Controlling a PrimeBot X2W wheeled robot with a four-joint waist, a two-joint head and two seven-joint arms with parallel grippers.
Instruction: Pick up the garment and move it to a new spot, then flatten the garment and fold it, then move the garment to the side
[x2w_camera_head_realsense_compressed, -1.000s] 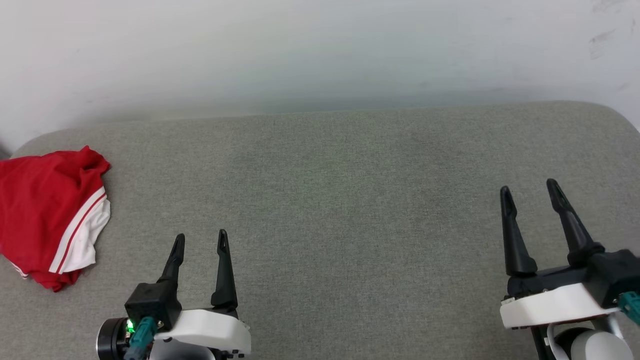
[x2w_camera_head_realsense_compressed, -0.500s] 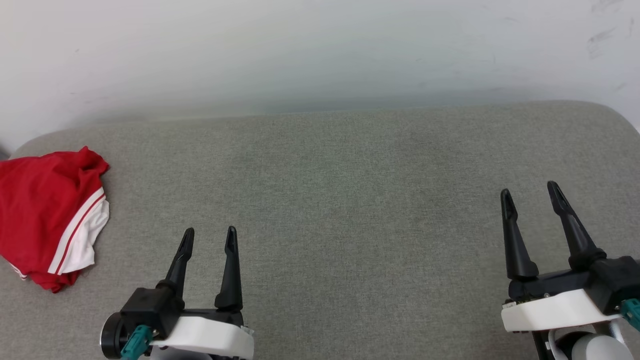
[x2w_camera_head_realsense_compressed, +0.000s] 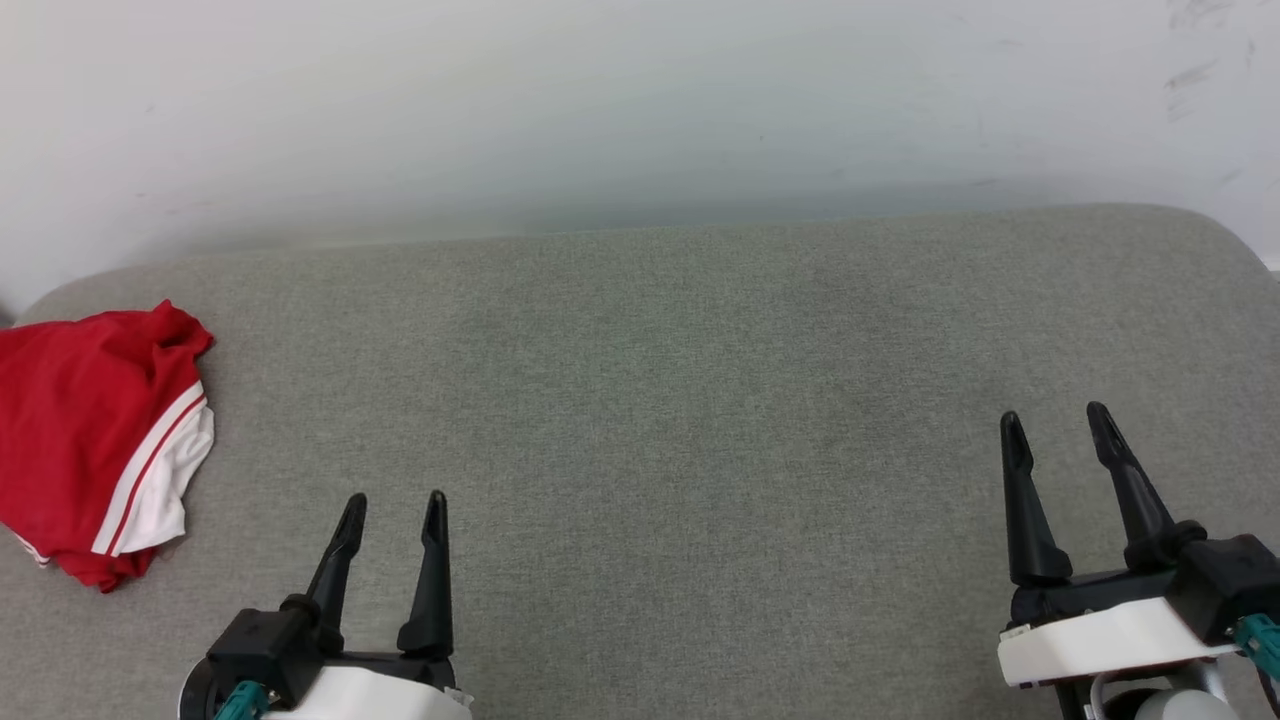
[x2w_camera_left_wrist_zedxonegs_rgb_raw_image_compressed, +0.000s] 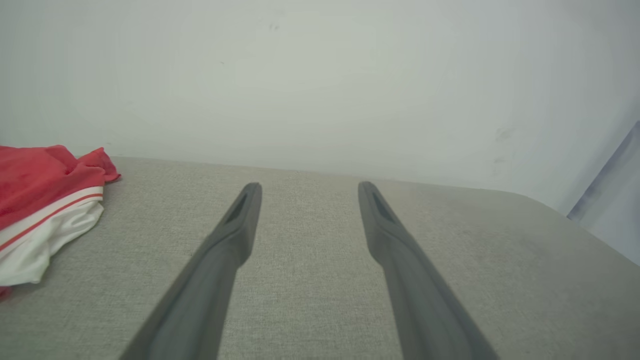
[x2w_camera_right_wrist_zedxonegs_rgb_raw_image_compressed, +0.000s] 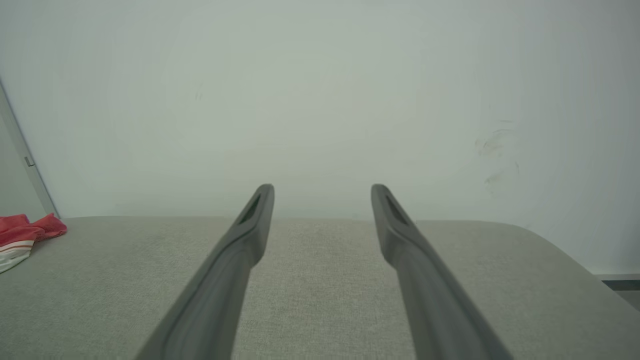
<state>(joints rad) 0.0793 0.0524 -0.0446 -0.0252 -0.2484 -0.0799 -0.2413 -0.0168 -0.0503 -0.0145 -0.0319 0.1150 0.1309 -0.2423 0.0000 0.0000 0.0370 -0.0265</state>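
Shirt (x2w_camera_head_realsense_compressed: 95, 440) lying bunched on grey cushion (x2w_camera_head_realsense_compressed: 700, 400), well off to left of left gripper (x2w_camera_head_realsense_compressed: 395, 500) fingers. Left and right gripper (x2w_camera_head_realsense_compressed: 1053, 416) both hovering, fingers spread, holding nothing. Likely readying for pickup, since shirt is looking unfolded.

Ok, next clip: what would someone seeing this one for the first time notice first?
The red garment with its white, red-striped sleeve catches the eye first, lying in a loose heap at the far left edge of the grey fabric surface. Next are the left gripper and the right gripper, low in the head view, both open, holding nothing and apart from the garment.
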